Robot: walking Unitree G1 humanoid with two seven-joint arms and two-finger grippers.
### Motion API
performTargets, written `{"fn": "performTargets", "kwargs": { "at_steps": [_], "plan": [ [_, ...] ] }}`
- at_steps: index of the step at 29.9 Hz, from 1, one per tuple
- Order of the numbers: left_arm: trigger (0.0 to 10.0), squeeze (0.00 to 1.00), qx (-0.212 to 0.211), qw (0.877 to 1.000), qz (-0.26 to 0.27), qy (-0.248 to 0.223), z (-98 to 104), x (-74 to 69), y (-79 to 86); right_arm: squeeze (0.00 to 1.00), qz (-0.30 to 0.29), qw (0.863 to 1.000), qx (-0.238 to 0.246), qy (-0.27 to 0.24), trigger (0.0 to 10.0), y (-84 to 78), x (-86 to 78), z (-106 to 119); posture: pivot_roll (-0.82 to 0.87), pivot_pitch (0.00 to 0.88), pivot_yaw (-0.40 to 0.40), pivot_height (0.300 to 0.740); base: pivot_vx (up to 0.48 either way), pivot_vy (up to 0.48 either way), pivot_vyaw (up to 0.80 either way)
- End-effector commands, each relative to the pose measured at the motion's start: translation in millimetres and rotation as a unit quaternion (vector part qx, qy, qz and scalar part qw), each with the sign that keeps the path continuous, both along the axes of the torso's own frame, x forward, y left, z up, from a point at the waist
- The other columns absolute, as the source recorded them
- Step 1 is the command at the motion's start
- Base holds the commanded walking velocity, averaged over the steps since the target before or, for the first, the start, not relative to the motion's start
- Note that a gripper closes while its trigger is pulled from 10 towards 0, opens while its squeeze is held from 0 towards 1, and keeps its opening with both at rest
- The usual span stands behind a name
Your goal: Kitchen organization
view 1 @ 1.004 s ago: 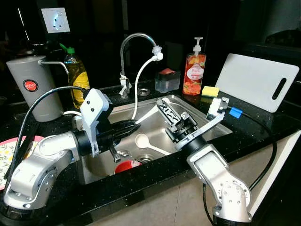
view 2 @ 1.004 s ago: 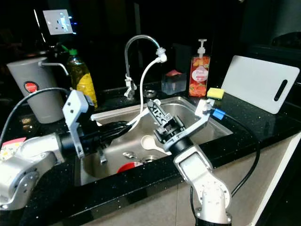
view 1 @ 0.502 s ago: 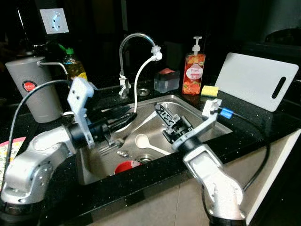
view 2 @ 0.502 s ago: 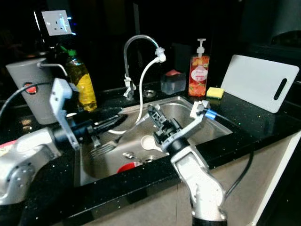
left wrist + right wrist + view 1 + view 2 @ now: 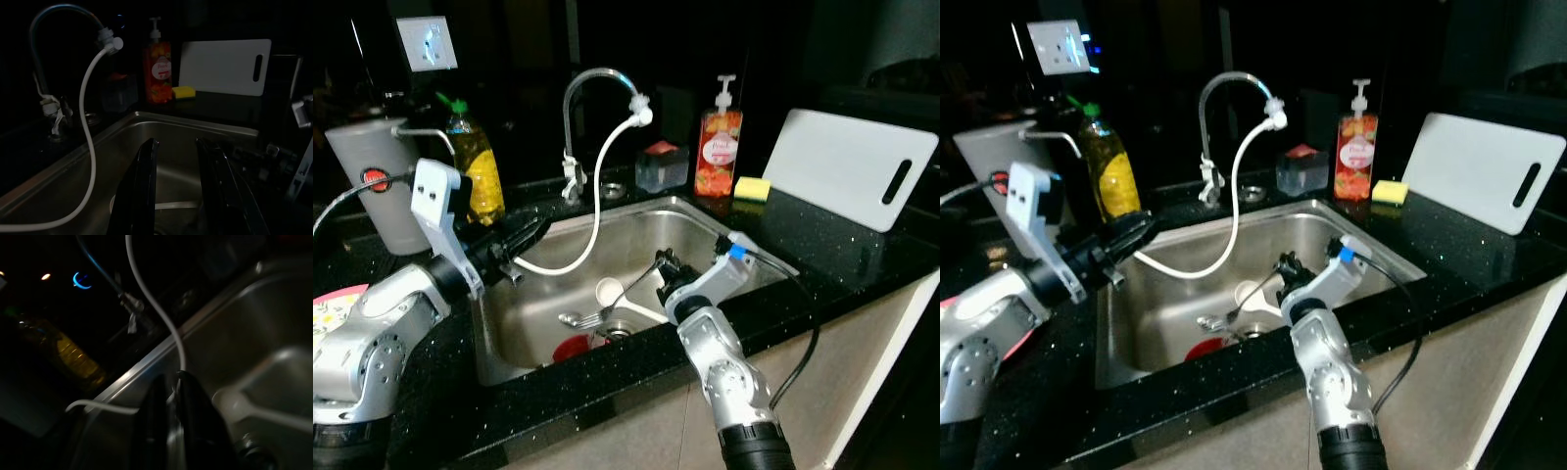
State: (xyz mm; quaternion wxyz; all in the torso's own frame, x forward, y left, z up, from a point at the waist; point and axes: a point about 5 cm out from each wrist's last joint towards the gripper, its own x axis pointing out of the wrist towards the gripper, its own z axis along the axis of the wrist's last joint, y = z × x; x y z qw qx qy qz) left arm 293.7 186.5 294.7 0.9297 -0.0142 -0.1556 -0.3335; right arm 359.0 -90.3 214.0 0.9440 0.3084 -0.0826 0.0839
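Counter: black speckled stone around a steel sink [image 5: 705, 217].
Sink contents: white ladle [image 5: 609, 291], fork [image 5: 590, 318], red cup [image 5: 571, 348] near the drain; a white hose [image 5: 597, 186] loops in from the tap.
Room: far right basin floor bare.
Left gripper [image 5: 527, 235]: over the sink's left rim, fingers narrowly parted, empty.
Right gripper [image 5: 664, 266]: low over the sink, pinched on the fork handle.

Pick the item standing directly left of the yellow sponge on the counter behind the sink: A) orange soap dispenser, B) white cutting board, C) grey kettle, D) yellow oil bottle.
A: the orange soap dispenser stands just left of the yellow sponge; the white cutting board leans to the sponge's right.
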Motion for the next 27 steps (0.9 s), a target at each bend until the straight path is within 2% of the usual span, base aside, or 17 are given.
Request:
{"fn": "performTargets", "kwargs": {
  "at_steps": [1, 2, 5, 6, 7, 10, 12, 14, 15, 16, 19, 20, 21, 23, 25, 26, 27],
  "plan": [
    [10.0, 0.00, -0.005, 1.000, 0.003, -0.003, -0.3, -2.5, 1.0, 1.00, 0.000, 1.000, -0.026, -0.014, 10.0, 7.5, 0.3, 2.9, -0.02, 0.000, 0.028, 0.740, 0.000, 0.000, 0.00],
    [10.0, 0.00, -0.006, 1.000, 0.004, -0.002, -0.9, -2.8, 1.3, 1.00, 0.000, 0.998, -0.053, -0.026, 10.0, 9.5, 0.0, 3.9, -0.02, 0.000, 0.028, 0.740, 0.000, 0.000, 0.00],
    [10.0, 0.00, -0.005, 1.000, 0.009, 0.001, -3.0, -2.3, 1.5, 1.00, 0.024, 0.996, -0.067, -0.055, 10.0, 14.9, -3.0, 10.2, -0.02, 0.000, 0.028, 0.740, 0.000, 0.000, 0.00],
    [10.0, 0.00, -0.004, 1.000, 0.012, 0.002, -4.3, -1.9, 1.4, 0.25, 0.037, 0.994, -0.069, -0.077, 10.0, 17.4, -5.3, 16.1, -0.02, 0.000, 0.028, 0.740, 0.000, 0.000, 0.00],
    [10.0, 0.00, -0.004, 1.000, 0.018, 0.005, -5.6, -1.1, 1.8, 0.00, 0.045, 0.993, -0.059, -0.096, 10.0, 17.5, -8.6, 23.7, -0.02, 0.000, 0.030, 0.740, 0.000, 0.000, 0.00],
    [10.0, 0.00, -0.004, 0.999, 0.032, 0.009, -7.8, 0.4, 3.9, 0.00, 0.051, 0.990, -0.038, -0.123, 10.0, 15.3, -14.3, 35.1, -0.02, 0.000, 0.030, 0.740, 0.000, 0.000, 0.00],
    [10.0, 0.00, -0.004, 0.997, 0.080, 0.022, -11.3, 7.6, 11.5, 0.00, 0.050, 0.989, -0.027, -0.139, 10.0, 9.6, -24.0, 43.2, -0.02, 0.000, 0.030, 0.740, 0.000, 0.000, 0.00],
    [10.0, 0.00, -0.004, 0.997, 0.080, 0.022, -11.3, 7.6, 11.5, 0.00, 0.050, 0.989, -0.027, -0.139, 10.0, 9.6, -24.0, 43.2, -0.02, 0.000, 0.030, 0.740, 0.000, 0.000, 0.00],
    [10.0, 0.00, -0.008, 0.993, 0.113, 0.029, -12.9, 12.4, 17.5, 0.00, 0.045, 0.988, -0.045, -0.141, 10.0, 8.0, -28.8, 42.4, -0.02, 0.000, 0.032, 0.740, 0.000, 0.000, 0.00],
    [10.0, 0.00, -0.014, 0.988, 0.151, 0.038, -14.3, 17.2, 25.4, 0.00, 0.035, 0.986, -0.095, -0.132, 10.0, 8.2, -32.6, 35.3, -0.03, 0.000, 0.034, 0.740, 0.000, 0.000, 0.00],
    [10.0, 0.00, -0.013, 0.979, 0.195, 0.052, -16.9, 22.2, 34.7, 0.00, 0.024, 0.985, -0.123, -0.117, 10.0, 7.6, -35.7, 25.2, -0.02, 0.000, 0.029, 0.740, 0.000, 0.000, 0.00],
    [10.0, 0.00, 0.003, 0.964, 0.255, 0.075, -22.5, 28.2, 46.0, 0.00, 0.010, 0.986, -0.141, -0.093, 10.0, 4.7, -37.4, 14.5, -0.02, 0.000, 0.026, 0.740, 0.000, 0.000, 0.00],
    [10.0, 0.00, 0.003, 0.964, 0.255, 0.075, -22.5, 28.2, 46.0, 0.00, 0.010, 0.986, -0.141, -0.093, 10.0, 4.7, -37.4, 14.5, -0.02, 0.000, 0.026, 0.740, 0.000, 0.000, 0.00],
    [10.0, 0.00, 0.036, 0.927, 0.350, 0.128, -35.2, 33.9, 68.2, 0.00, -0.007, 0.988, -0.136, -0.068, 10.0, -1.4, -38.6, 4.9, -0.01, 0.000, 0.026, 0.740, 0.000, 0.000, 0.00],
    [10.0, 0.00, 0.036, 0.927, 0.350, 0.128, -35.2, 33.9, 68.2, 0.00, -0.007, 0.988, -0.136, -0.068, 10.0, -1.4, -38.6, 4.9, -0.01, 0.000, 0.026, 0.740, 0.000, 0.000, 0.00],
    [10.0, 0.00, 0.031, 0.906, 0.392, 0.160, -40.7, 32.8, 83.5, 0.00, -0.013, 0.990, -0.125, -0.063, 10.0, -5.3, -38.0, 4.7, 0.00, 0.000, 0.030, 0.740, 0.000, 0.000, 0.00],
    [10.0, 0.00, 0.027, 0.902, 0.398, 0.165, -41.3, 32.2, 86.6, 0.00, -0.013, 0.991, -0.122, -0.062, 10.0, -6.3, -38.2, 5.4, 0.00, 0.000, 0.030, 0.740, 0.000, 0.000, 0.00]
  ]
}}
